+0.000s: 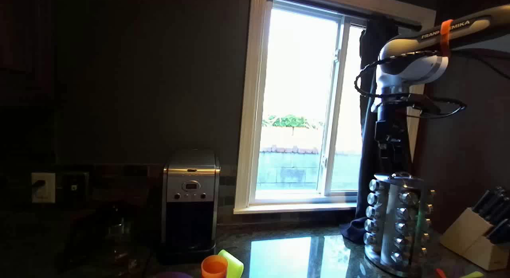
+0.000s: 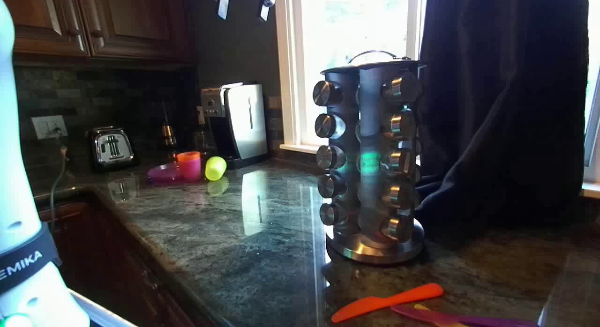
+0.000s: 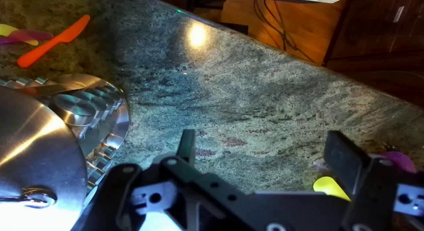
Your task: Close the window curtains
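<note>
The dark window curtain (image 1: 365, 166) hangs bunched at the right side of the window (image 1: 299, 83) from a dark rod, its lower end lying on the counter. In an exterior view the curtain (image 2: 511, 92) fills much of the right side beside the bright window (image 2: 361, 27). My gripper (image 1: 392, 164) points down, in front of the curtain in the other exterior view and just above the spice rack; it does not touch the fabric. In the wrist view my gripper (image 3: 261, 135) is open, with nothing between its fingers. The curtain does not show in the wrist view.
A steel spice rack (image 2: 370, 163) stands in front of the curtain; its lid (image 3: 39, 148) is close beside my gripper. A coffee machine (image 1: 191, 198), an orange cup (image 1: 214, 266), a knife block (image 1: 474, 238) and an orange plastic knife (image 2: 389, 301) are on the counter.
</note>
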